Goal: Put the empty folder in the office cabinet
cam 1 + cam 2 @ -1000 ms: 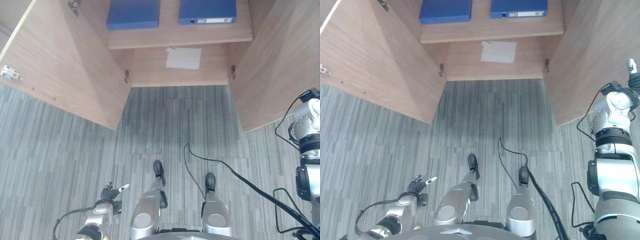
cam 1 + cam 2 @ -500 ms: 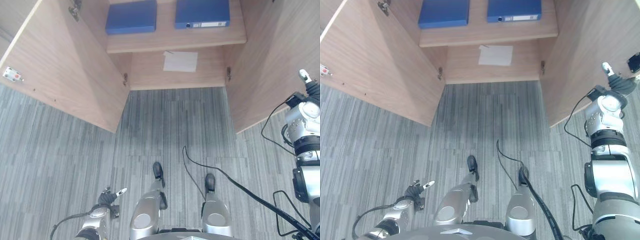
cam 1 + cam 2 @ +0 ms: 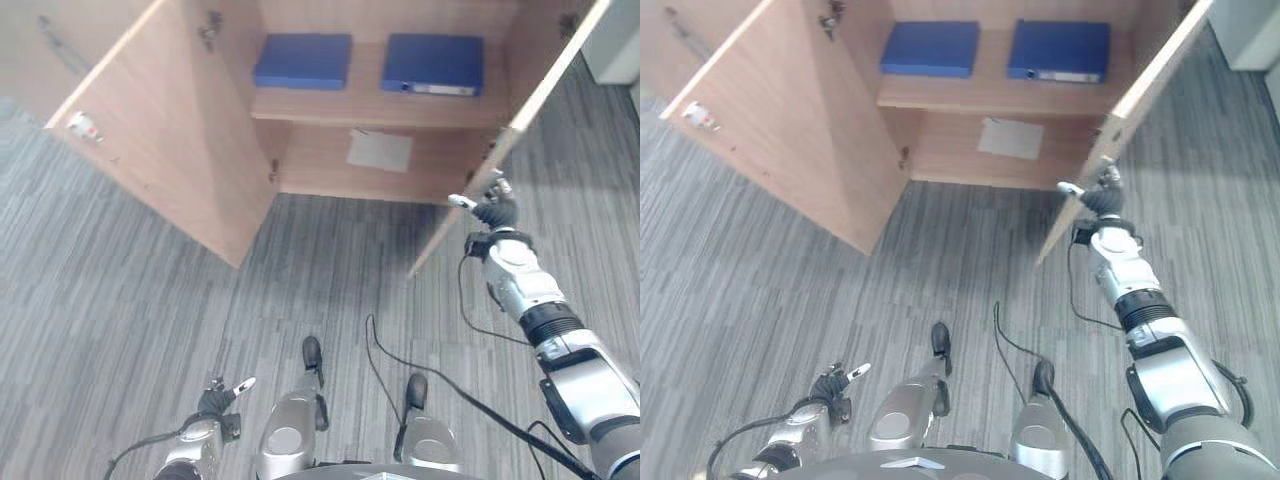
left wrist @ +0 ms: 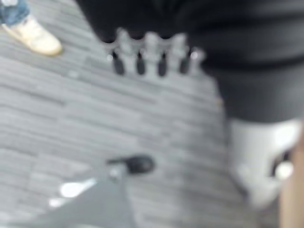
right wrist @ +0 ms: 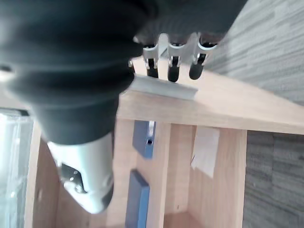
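My right hand is up at the outer edge of the cabinet's right door, fingers straight and loosely spread, their dark tips resting against the door's grey handle without curling round it. It grips nothing; the contact is a flat touch on the door's face near its free edge. The door stands partly swung in, its edge slanting down toward my wrist.

My left hand hangs low by my side above the grey striped carpet, fingers straight in a row and relaxed, holding nothing. A person's light shoe shows on the carpet in the left wrist view.

Past the right door, the office cabinet is open. Its left door is swung wide. On the upper shelf lie 2 blue folders, flat and side by side but apart: the left folder and the right folder, the second with a pale label on its spine facing me. Below them, a white sheet of paper lies on the cabinet's bottom board.
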{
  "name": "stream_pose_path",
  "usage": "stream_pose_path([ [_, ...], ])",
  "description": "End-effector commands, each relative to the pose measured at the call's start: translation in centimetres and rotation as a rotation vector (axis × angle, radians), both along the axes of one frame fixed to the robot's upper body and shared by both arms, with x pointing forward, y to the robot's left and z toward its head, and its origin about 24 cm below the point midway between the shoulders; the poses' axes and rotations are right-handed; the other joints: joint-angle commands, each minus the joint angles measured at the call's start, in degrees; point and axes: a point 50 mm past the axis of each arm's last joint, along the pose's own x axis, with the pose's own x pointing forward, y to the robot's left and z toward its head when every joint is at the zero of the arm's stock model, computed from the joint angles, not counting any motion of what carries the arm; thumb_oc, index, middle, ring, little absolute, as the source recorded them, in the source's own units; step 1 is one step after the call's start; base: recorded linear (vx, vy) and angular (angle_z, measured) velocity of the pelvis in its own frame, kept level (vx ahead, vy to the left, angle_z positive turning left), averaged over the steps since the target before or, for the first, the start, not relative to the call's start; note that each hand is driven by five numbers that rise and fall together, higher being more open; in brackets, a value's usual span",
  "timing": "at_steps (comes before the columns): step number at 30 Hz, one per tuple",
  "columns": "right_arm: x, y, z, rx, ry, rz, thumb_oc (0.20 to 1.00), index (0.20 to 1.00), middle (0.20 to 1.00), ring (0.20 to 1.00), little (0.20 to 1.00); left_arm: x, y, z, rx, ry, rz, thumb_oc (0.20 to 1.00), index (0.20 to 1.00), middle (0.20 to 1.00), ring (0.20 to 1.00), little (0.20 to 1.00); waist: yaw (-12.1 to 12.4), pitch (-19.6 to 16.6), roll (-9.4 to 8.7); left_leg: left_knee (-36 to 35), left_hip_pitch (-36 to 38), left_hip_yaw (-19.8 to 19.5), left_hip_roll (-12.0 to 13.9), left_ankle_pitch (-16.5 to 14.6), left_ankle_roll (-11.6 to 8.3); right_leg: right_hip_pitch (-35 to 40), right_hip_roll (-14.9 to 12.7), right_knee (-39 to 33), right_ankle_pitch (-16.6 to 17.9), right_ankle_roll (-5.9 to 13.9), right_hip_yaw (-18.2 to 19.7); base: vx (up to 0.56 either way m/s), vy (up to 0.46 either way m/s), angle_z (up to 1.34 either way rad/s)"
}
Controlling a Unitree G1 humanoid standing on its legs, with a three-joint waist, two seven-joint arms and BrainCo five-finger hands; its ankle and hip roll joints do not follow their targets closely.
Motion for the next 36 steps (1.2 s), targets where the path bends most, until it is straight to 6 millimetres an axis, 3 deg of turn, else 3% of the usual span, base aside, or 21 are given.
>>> stream_pose_path([
  [1,2.1,4.6,5.5,-0.057,-0.173,0.179,1.000,1.000,1.000,1.000,1.000,-0.5,2.3,0.2,0.053,0.012,0.030,1.000,1.000,1.000,1.000,1.000,3.4,-1.6,-3.65,0.1,7.5,-1.0,-1.2,-11.0,-0.53,-3.5,-0.4,1.6,-1.2,-0.52,-0.9,-0.04,0.099,0.30],
  [11,3.0,7.2,6.4,-0.109,-0.154,0.233,1.000,1.000,1.000,1.000,1.000,0.0,3.3,1.0,0.082,-0.053,0.118,1.000,1.000,1.000,1.000,1.000,7.5,-1.1,-4.68,0.2,7.5,-2.7,-2.2,-11.6,0.49,-2.3,-1.6,1.8,0.2,1.20,-3.9,-0.04,0.049,0.23],
  [17,3.2,7.1,6.3,-0.096,-0.143,0.214,1.000,1.000,1.000,1.000,1.000,0.3,4.0,1.4,0.116,-0.082,0.148,1.000,1.000,1.000,1.000,1.000,8.5,-1.3,-4.97,0.0,7.3,-3.0,-2.5,-11.6,0.58,-2.0,-1.8,1.6,0.5,1.66,-4.5,-0.05,0.023,0.06],
  [21,3.0,6.1,4.9,-0.112,-0.103,0.224,1.000,1.000,1.000,1.000,1.000,0.2,4.6,1.8,0.137,-0.129,0.190,1.000,1.000,1.000,1.000,1.000,8.5,-2.1,-5.81,0.0,7.3,-2.7,-2.5,-11.7,0.61,-1.7,-1.9,0.9,0.8,1.87,-4.4,-0.02,0.018,0.01],
  [27,1.3,5.6,0.9,-0.117,-0.020,0.288,1.000,1.000,1.000,1.000,1.000,0.8,5.0,2.6,0.161,-0.231,0.248,1.000,1.000,1.000,1.000,1.000,7.2,-3.0,-6.77,0.4,8.2,-1.9,-2.3,-12.4,0.84,-1.2,-2.2,0.6,1.0,2.23,-3.7,-0.02,0.064,0.00],
  [28,-0.9,5.4,-3.1,-0.148,0.091,0.358,1.000,1.000,1.000,1.000,1.000,1.1,5.5,3.2,0.246,-0.222,0.367,1.000,1.000,1.000,1.000,1.000,5.9,-3.3,-7.11,0.4,9.1,-1.6,-2.2,-12.9,1.08,-0.8,-2.5,0.6,1.3,2.61,-3.1,-0.02,0.123,-0.05],
  [30,-2.6,5.4,-5.6,-0.174,0.164,0.387,1.000,1.000,1.000,1.000,1.000,1.3,6.2,3.9,0.266,-0.276,0.396,1.000,1.000,1.000,1.000,1.000,5.2,-3.6,-7.31,0.4,9.1,-1.3,-2.3,-12.8,1.21,-1.2,-2.7,0.7,1.6,2.83,-2.9,-0.04,0.125,-0.11],
  [31,-5.7,4.2,-9.2,-0.155,0.259,0.390,1.000,1.000,1.000,1.000,1.000,0.5,7.9,4.4,0.297,-0.356,0.430,1.000,1.000,1.000,1.000,1.000,4.0,-3.4,-7.53,0.4,9.7,-0.7,-2.4,-13.1,1.75,-1.5,-3.2,1.1,2.0,3.47,-2.5,-0.06,0.128,-0.14],
  [34,-9.3,3.0,-12.5,-0.210,0.362,0.431,1.000,1.000,1.000,1.000,1.000,0.3,10.1,6.1,0.343,-0.463,0.488,1.000,1.000,1.000,1.000,1.000,2.1,-3.1,-7.75,0.2,10.3,0.1,-2.6,-13.5,2.44,-2.4,-3.8,1.8,2.4,4.17,-1.8,-0.07,0.142,-0.16],
  [36,-13.3,2.5,-15.6,-0.173,0.502,0.418,1.000,1.000,1.000,1.000,1.000,1.5,12.4,9.0,0.430,-0.583,0.545,1.000,1.000,1.000,1.000,1.000,-0.3,-2.6,-7.60,0.1,10.5,0.7,-2.8,-13.8,2.98,-3.7,-4.5,3.1,2.7,4.52,-1.1,-0.08,0.196,-0.25],
])
